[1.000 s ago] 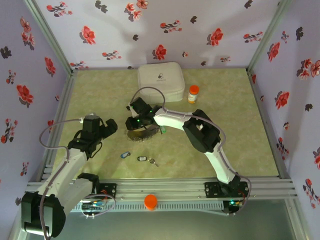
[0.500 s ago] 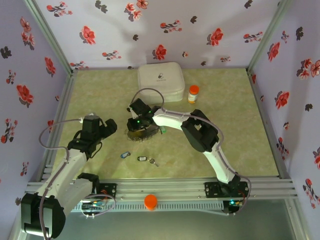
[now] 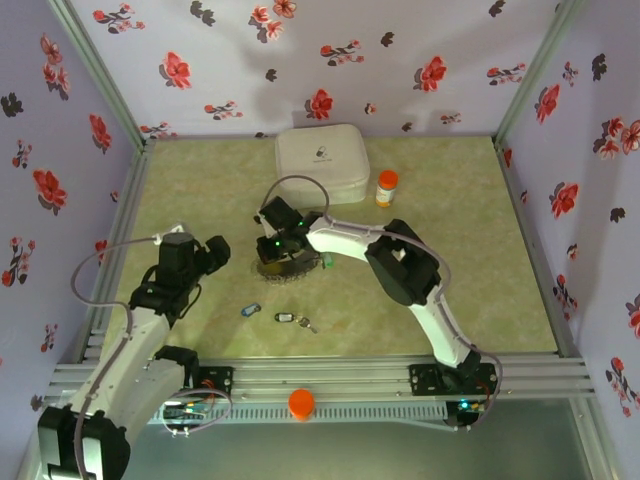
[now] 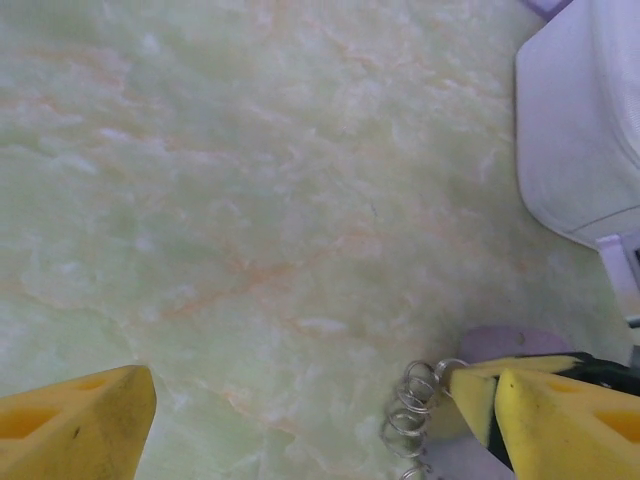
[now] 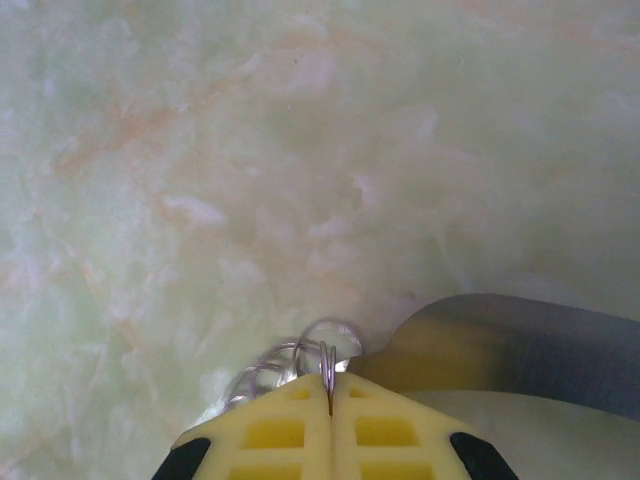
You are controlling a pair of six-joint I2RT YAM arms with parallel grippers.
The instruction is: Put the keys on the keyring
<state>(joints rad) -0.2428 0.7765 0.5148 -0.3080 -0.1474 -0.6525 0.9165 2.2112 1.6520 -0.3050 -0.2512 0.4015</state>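
The keyring [image 3: 291,267] is a floppy chain of thin grey wire loops lying mid-table. My right gripper [image 3: 268,256] is shut on its end, and in the right wrist view a loop [image 5: 328,352] is pinched between the closed yellow fingertips [image 5: 290,432]. My left gripper [image 3: 217,253] stands open just left of it. In the left wrist view the loops [image 4: 412,415] lie beside its right finger [image 4: 570,425]. A blue-tagged key [image 3: 250,310], a black-tagged key [image 3: 287,318] and a green-tagged one [image 3: 326,262] lie loose on the table.
A white square case [image 3: 322,163] sits at the back, its corner in the left wrist view [image 4: 575,120]. An orange-capped pill bottle [image 3: 386,187] stands to its right. An orange cap [image 3: 300,402] rests on the front rail. Flowered walls enclose the table.
My right gripper has closed onto the keyring's end loop. The left gripper has narrowed a little and risen slightly.
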